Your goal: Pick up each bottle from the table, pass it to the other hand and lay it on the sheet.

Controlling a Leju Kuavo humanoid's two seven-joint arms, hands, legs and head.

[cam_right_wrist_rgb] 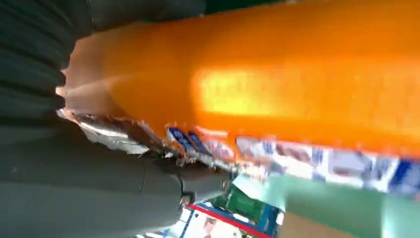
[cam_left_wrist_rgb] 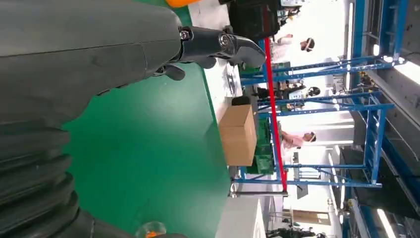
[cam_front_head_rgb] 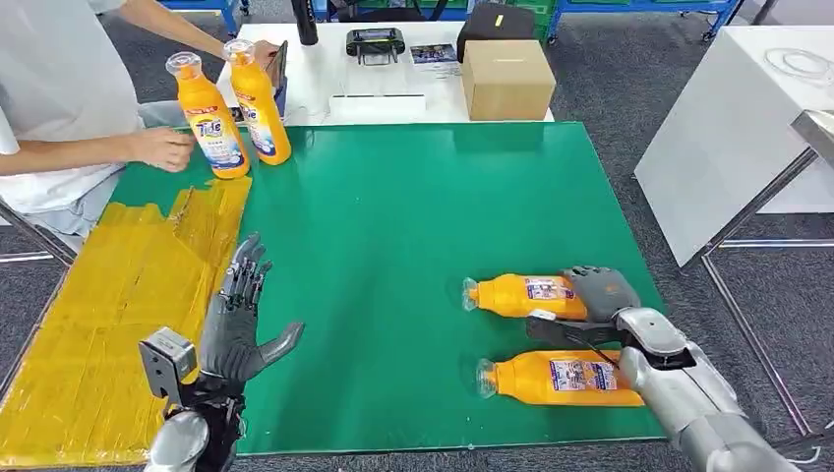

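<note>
Yellow sheet: lies along the left edge of the green table; bears no bottle.

Person's hand: rests beside two upright bottles at the far left corner.

Left hand: hovers beside the sheet, fingers spread, thumb out, holding nothing. Judged ready to receive.

Far lying bottle: on the green, cap leftward; right hand curls over its base end.

Near lying bottle: just beside, untouched.

Handling note: confirm a firm wrap around the body before lifting; raise it level; present the neck end so the left hand has clear body to grip.
</note>
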